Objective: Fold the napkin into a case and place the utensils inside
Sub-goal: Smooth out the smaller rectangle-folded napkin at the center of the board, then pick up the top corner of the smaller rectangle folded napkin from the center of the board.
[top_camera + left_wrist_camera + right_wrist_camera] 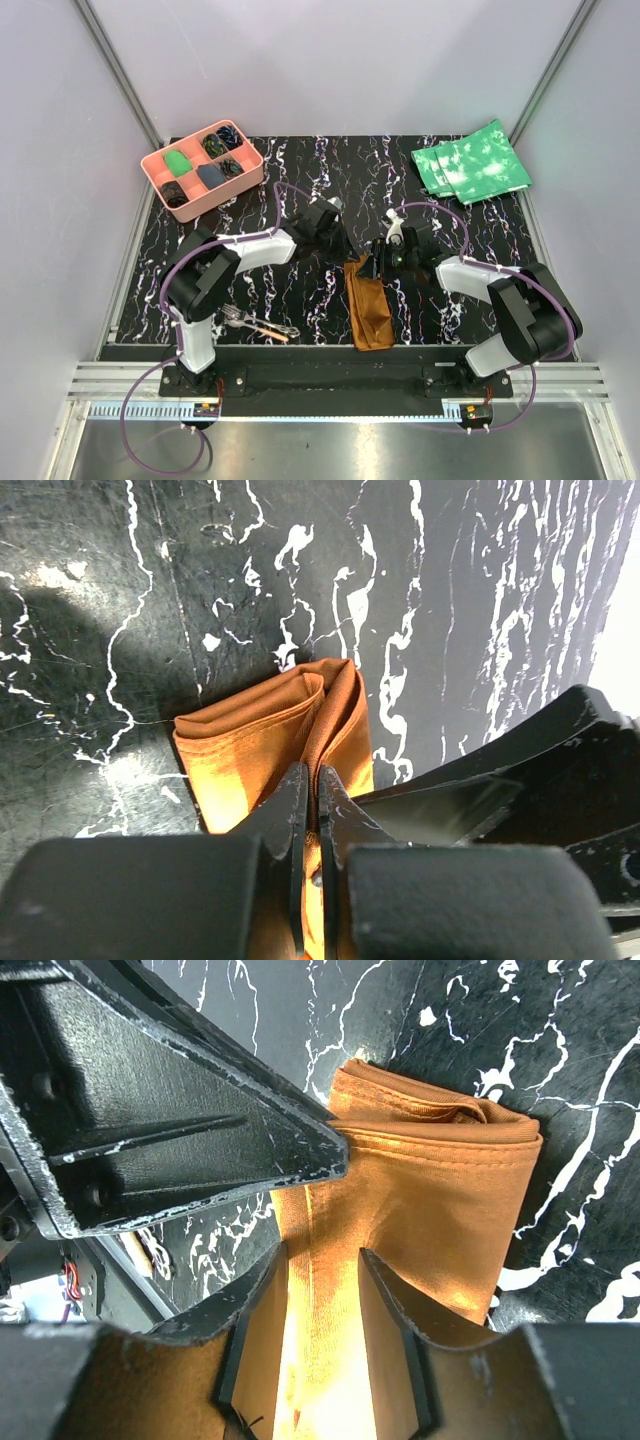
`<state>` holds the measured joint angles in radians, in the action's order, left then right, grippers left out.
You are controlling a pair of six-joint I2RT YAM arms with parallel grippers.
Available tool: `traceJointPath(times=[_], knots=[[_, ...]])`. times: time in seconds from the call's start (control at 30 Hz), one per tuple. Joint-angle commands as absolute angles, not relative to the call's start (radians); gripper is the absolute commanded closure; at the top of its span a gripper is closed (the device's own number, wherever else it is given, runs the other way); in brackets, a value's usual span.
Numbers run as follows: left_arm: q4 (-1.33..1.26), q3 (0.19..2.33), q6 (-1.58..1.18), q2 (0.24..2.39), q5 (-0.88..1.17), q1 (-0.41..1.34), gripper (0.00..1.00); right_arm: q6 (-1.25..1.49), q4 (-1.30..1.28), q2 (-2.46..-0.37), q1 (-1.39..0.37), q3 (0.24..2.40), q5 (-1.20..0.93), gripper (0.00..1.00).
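Observation:
The rust-brown napkin (368, 305) lies folded into a narrow oblong case at the front middle of the table, with its far end lifted between the two grippers. My left gripper (346, 250) is shut on an upright fold at that far end (290, 725), its fingertips (312, 776) pinching the cloth. My right gripper (377, 264) is open. Its fingers (320, 1256) straddle a strip of the same cloth (440, 1170) without closing on it. The fork (236, 318) and the slim piece with an orange-tan end (272, 333) lie at the front left, apart from the case.
A pink compartment tray (202, 168) stands at the back left. Green mottled cloths (470, 162) lie at the back right. The left gripper's body (170, 1110) crowds the right wrist view. The table's front edge is just below the case.

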<state>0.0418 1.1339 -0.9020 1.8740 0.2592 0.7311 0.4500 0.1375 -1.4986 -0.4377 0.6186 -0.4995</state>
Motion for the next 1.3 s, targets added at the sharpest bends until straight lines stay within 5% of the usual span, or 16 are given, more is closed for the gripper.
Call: traceJointPath(times=[0.0, 0.57, 1.27], knots=[[-0.028, 1.118, -0.939, 1.824, 0.282, 0.729, 1.00, 0.434, 0.169, -1.491, -0.446, 0.661, -0.511, 0.57], [-0.017, 1.103, -1.058, 1.830, 0.290, 0.727, 1.00, 0.440, 0.180, -1.522, -0.492, 0.678, -0.442, 0.61], [-0.025, 1.060, -1.238, 1.810, 0.304, 0.726, 1.00, 0.403, 0.005, -1.450, -0.710, 0.745, 0.052, 0.56]])
